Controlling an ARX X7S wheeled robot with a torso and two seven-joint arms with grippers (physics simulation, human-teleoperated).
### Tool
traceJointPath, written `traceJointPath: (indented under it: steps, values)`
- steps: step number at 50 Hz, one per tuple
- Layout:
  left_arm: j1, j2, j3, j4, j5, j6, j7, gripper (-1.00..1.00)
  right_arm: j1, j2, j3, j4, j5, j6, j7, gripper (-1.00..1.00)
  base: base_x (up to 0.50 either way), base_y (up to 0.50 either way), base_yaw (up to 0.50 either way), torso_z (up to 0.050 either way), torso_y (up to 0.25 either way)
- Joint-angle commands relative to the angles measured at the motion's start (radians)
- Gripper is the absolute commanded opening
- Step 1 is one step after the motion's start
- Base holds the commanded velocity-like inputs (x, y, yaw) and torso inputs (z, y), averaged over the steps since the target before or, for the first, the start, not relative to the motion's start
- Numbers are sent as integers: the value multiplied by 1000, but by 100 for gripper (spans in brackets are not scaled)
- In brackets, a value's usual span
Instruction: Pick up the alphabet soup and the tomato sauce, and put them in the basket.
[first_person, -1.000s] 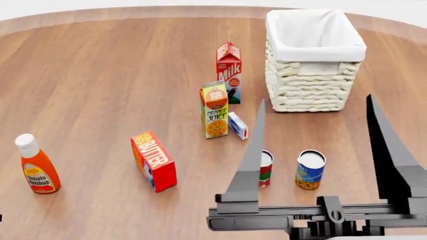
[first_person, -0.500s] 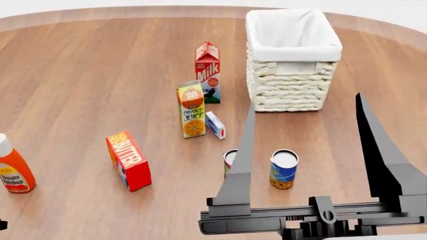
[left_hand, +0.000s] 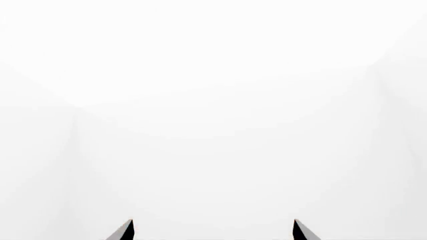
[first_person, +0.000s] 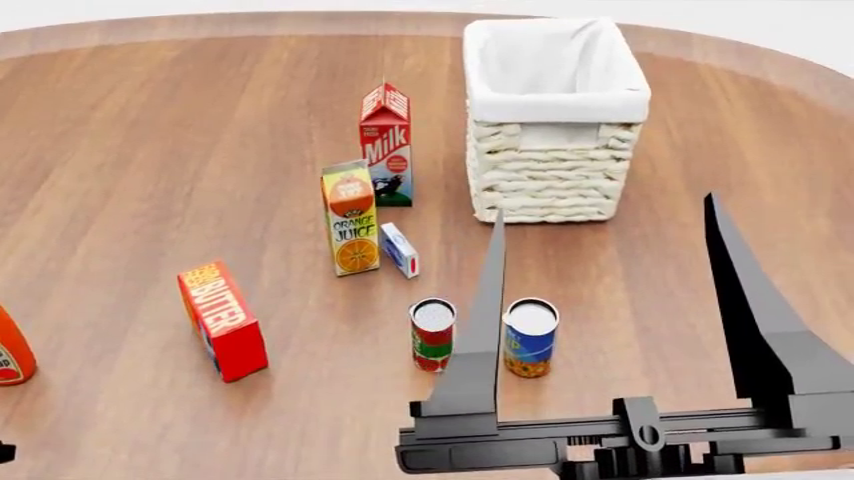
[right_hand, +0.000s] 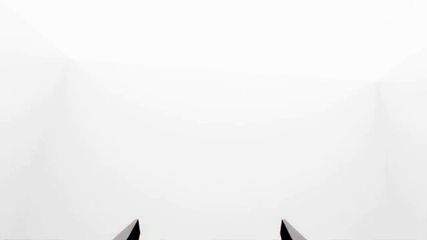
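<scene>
Jaws spread wide – alphabet soup (first_person: 530, 338): blue can w/ silvery top.

My left wrist camera sees almost only white.

All I can see of my left gripper (left_hand: 212, 230) is two dark pointy tips at one edge of the picture. One fingertip (left_hand: 125, 231) is on one side and the other fingertip (left_hand: 301, 231) is on the other side, and they stand well apart. There is a wide gap between them, and nothing sits in that gap. Everything past the tips is a pale, blank white. I can make out some very faint grey shading in it, like soft lines and a gentle curve, but I cannot tell what it is.
</scene>
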Motion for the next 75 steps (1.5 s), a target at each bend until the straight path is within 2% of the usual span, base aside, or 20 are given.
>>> traceJointPath:
  steps: [1,17,75]
  values:
    - [-8,-18,17,-22,-11,25,-18,100,-4,7,-7,2,-1,2,12,100,117,0,0,0,0]
    - [-5,-4,23,-83,-24,65,-4,100,-6,10,3,13,18,-10,27,100,303,0,0,0,0]
    - [-46,-4,50,-45,-28,9,-14,100,10,46,-37,6,38,4,71,100,333,0,0,0,0]
